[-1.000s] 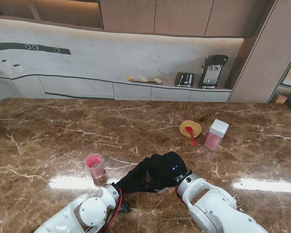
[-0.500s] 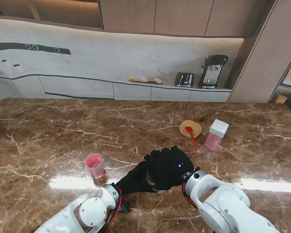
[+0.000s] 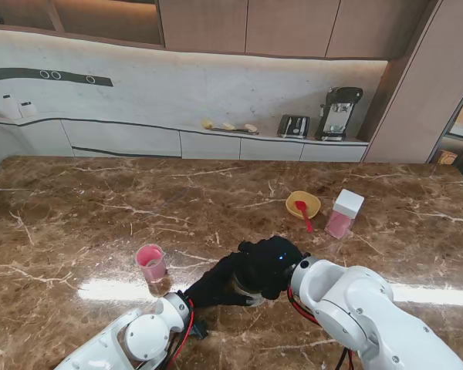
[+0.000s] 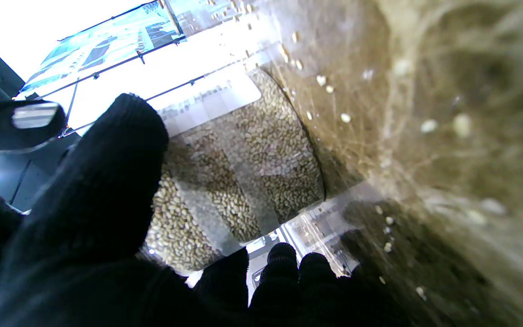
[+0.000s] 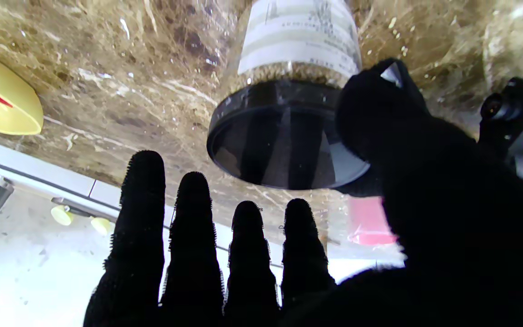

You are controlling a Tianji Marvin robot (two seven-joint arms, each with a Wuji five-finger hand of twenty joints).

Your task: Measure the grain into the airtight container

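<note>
While the brown marble table (image 3: 77, 208) fills most of the stand's view, a pale counter runs along the wall behind it, bearing a toaster (image 3: 294, 126) and a coffee machine (image 3: 337, 112). Both black-gloved hands meet near me at the table's middle. The left hand (image 3: 216, 285) is wrapped around a clear grain jar (image 4: 239, 163), its thumb (image 4: 107, 168) pressed on one side of the jar wall and the other fingertips (image 4: 282, 254) curling round the far side. The right hand (image 3: 268, 266) hovers over the jar's black lid (image 5: 284, 136); its four fingers (image 5: 193, 236) are straight, slightly apart and clear of the lid, with the thumb (image 5: 375, 104) at the lid's rim, though actual contact cannot be judged. These hands hide the jar almost wholly from the stand's camera. Farther from me and to the right stands the airtight container (image 3: 344, 213), white-lidded with pink in it, well apart from both hands. Just left of it sits a yellow bowl (image 3: 303, 202) holding a red scoop (image 3: 303, 213). Left of the hands stands a pink cup (image 3: 151, 267).
</note>
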